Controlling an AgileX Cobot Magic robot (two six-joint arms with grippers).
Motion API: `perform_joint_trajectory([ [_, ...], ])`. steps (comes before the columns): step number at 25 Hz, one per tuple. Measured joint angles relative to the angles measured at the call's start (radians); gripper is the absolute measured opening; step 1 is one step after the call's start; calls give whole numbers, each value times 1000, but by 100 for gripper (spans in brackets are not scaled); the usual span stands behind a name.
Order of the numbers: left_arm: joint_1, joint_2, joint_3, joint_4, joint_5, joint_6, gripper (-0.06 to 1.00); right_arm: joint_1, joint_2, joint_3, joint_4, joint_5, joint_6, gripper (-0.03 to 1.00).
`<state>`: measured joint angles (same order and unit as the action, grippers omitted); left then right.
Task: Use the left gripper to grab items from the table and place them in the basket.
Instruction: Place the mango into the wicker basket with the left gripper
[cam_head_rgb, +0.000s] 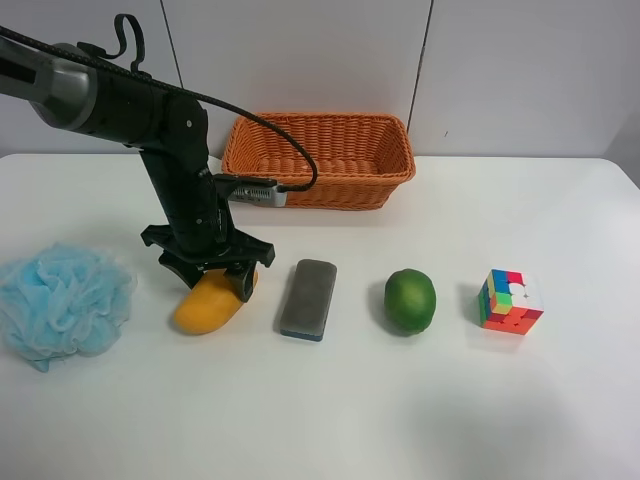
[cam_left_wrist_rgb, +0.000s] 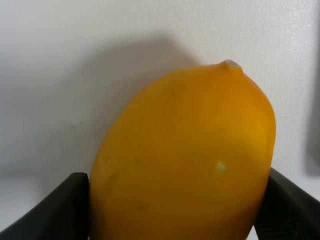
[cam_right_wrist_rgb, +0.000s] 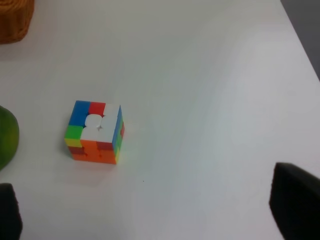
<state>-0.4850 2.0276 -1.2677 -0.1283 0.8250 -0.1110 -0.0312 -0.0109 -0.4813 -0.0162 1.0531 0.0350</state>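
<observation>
Mango (cam_head_rgb: 208, 303): yellow-orange. Pouf (cam_head_rgb: 62, 300): light blue. Block (cam_head_rgb: 308, 297): grey, blue base. Round fruit (cam_head_rgb: 410, 300): green. Puzzle cube (cam_head_rgb: 510, 301): multicoloured. Basket (cam_head_rgb: 350, 185): orange-brown weave.

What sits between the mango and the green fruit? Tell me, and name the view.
A grey block with a blue base lies between the mango and the green fruit, touching neither; the exterior high view shows it.

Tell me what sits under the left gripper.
The mango lies on the table beneath the left gripper, between its fingers. In the high view the gripper hides the mango's far end.
</observation>
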Motion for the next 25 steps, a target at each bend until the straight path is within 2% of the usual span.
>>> perform_joint_trajectory([
  [4, 0, -2, -10, 1, 11, 0, 63, 0, 0, 0, 0, 0, 0, 99],
  [7, 0, -23, -65, 11, 82, 0, 63, 0, 0, 0, 0, 0, 0, 99],
  [10, 0, -56, -164, 13, 170, 0, 63, 0, 0, 0, 0, 0, 0, 99],
  [12, 0, -72, -304, 15, 260, 0, 63, 0, 0, 0, 0, 0, 0, 99],
  [15, 0, -73, -432, 35, 301, 0, 63, 0, 0, 0, 0, 0, 0, 99],
  [19, 0, -73, -559, 69, 283, 29, 63, 0, 0, 0, 0, 0, 0, 99],
  [25, 0, -29, -679, 83, 161, 86, 63, 0, 0, 0, 0, 0, 0, 99],
])
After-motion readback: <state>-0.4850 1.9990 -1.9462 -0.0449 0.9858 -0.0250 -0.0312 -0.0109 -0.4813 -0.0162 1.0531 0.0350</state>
